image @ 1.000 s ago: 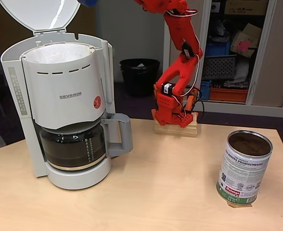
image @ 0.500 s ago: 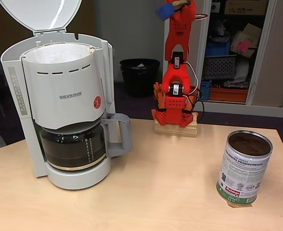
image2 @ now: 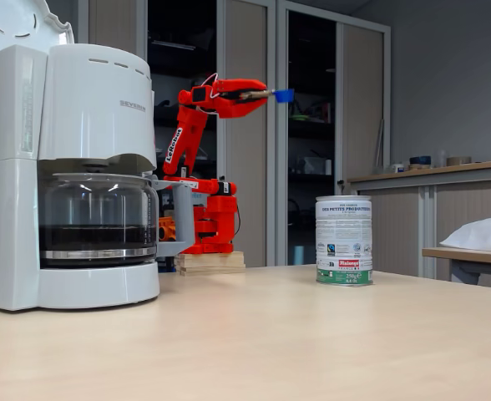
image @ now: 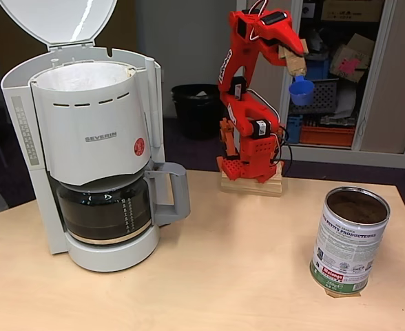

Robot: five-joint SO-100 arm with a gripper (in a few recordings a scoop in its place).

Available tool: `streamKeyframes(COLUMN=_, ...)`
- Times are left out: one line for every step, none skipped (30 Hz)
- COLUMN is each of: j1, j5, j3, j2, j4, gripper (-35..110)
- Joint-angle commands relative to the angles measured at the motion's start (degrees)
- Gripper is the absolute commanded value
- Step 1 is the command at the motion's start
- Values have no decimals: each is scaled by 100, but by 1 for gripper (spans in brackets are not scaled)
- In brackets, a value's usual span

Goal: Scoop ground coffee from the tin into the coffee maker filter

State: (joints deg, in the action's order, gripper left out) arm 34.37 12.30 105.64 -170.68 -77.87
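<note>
Behind the pale wooden table stand open cupboards with boxes and crates, and a black bin sits on the dark floor.

One red arm rises from a wooden block at the table's far edge. It is folded high, its upper link leaning back and the wrist reaching out to the right in both fixed views. Its gripper is closed on the handle of one small blue scoop, held high in the air, well above the table and well apart from both tin and machine. Whether the scoop holds anything cannot be told. White lettering on the arm reads "LeRobot".

One tin stands upright near the table's right edge, lid off, with ground coffee filling it almost to the rim. Its white label carries blue lettering, "PETITS PRODUCTEURS", a small red logo and a green bottom band.

One coffee maker stands at the left, marked "SEVERIN" with a round red sticker. Its lid is tipped up, showing the white filter in the basket. One dark glass carafe sits below.
</note>
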Motion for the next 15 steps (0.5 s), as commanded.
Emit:
streamKeyframes(j1=396, j5=53, j3=439, j2=-123, j4=-316, gripper=0)
streamKeyframes(j1=466, j5=44, j3=580, j2=-202, j4=-360, gripper=0)
streamKeyframes(j1=527, j5=26, j3=686, j2=-264, j4=-404, gripper=0)
streamKeyframes(j1=527, j5=-9, j3=791, j2=-290, j4=-439, gripper=0)
streamKeyframes(j1=536, j5=-88, j3=861, j2=-299, j4=-457, gripper=0)
streamKeyframes(j1=536, j5=-114, j3=905, j2=-299, j4=-492, gripper=0)
streamKeyframes(j1=536, j5=-141, j3=932, j2=-281, j4=-527, gripper=0)
streamKeyframes(j1=554, j5=-193, j3=976, j2=-281, j4=-527, gripper=0)
streamKeyframes(j1=589, j5=-229, j3=1020, j2=-272, j4=-510, gripper=0)
streamKeyframes(j1=598, j5=-202, j3=1081, j2=-264, j4=-492, gripper=0)
streamKeyframes(j1=606, j5=-176, j3=1160, j2=-264, j4=-439, gripper=0)
streamKeyframes(j1=650, j5=-193, j3=1266, j2=-264, j4=-352, gripper=0)
streamKeyframes(j1=677, j5=-202, j3=1371, j2=-264, j4=-272, gripper=0)
streamKeyframes(j1=677, j5=-202, j3=1468, j2=-264, j4=-193, gripper=0)
streamKeyframes(j1=703, j5=-211, j3=1556, j2=-255, j4=-114, gripper=0)
